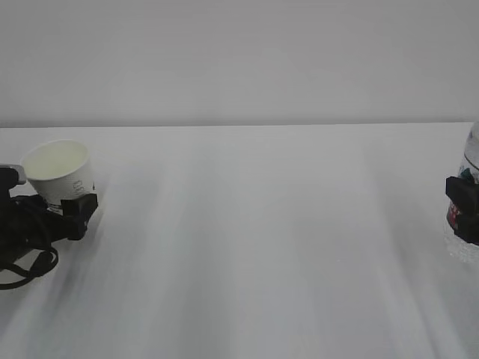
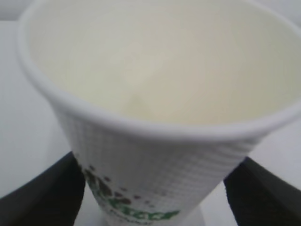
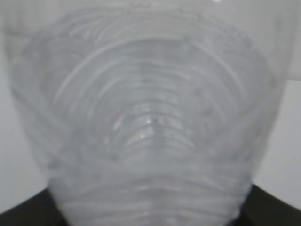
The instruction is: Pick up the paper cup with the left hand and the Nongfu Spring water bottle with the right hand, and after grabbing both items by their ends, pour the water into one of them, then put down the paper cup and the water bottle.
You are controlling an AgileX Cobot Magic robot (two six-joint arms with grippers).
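white paper cup (image 1: 60,170) stands upright near the left edge of the pale desk (image 1: 247,239), its cream inside facing up and green print on its side. the left hand (image 1: 63,213), a black claw trailing dark cables, reaches in low from the left edge at the foot of the cup. in the left wrist view its two black fingers (image 2: 44,195) sit wide apart, one on each side of the cup's narrow base; whether they press the cup or only flank it cannot be told. a faint pale yellowish patch of water (image 2: 141,106) shows deep in the cup (image 2: 160,160).

at the far right edge of the desk, the nongfu spring water bottle (image 1: 471,149) is cut off by the frame, clear and ribbed with a strip of red label. the right hand (image 1: 464,209), also black, sits level against the bottle's middle. in the right wrist view the ribbed clear body (image 3: 146,122) fills the picture, with dark fingers (image 3: 270,207) at both lower corners, partly open and closed around it.
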